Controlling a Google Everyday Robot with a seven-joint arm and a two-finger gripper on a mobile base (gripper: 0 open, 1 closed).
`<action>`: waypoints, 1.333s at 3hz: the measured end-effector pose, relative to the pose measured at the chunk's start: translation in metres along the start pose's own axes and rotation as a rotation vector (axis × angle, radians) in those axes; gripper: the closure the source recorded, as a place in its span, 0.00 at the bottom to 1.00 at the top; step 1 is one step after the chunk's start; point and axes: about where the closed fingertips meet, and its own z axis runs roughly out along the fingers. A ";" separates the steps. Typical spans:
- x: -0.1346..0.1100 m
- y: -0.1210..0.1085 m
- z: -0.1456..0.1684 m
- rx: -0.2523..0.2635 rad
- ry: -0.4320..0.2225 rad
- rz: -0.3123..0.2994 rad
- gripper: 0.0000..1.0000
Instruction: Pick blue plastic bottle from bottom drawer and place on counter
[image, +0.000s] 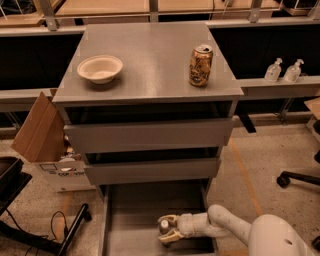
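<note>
The blue plastic bottle (164, 225) stands upright in the open bottom drawer (135, 210), near its front; I mostly see its white cap from above. My gripper (168, 228) reaches in from the right at drawer level, and its pale fingers (169, 218) close around the bottle from both sides. The bottle still rests on the drawer floor. The counter (150, 65) is the grey top of the cabinet above.
A white bowl (100, 68) sits on the counter's left and a gold-brown can (200, 65) on its right. The two upper drawers (150, 135) overhang the bottom one. A cardboard box (40, 130) stands to the left, and pump bottles (285, 70) on a ledge to the right.
</note>
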 end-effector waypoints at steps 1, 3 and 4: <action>-0.007 0.000 -0.005 0.025 -0.012 0.032 0.92; -0.121 0.006 -0.058 0.097 -0.009 0.067 1.00; -0.245 0.050 -0.083 0.017 -0.046 0.114 1.00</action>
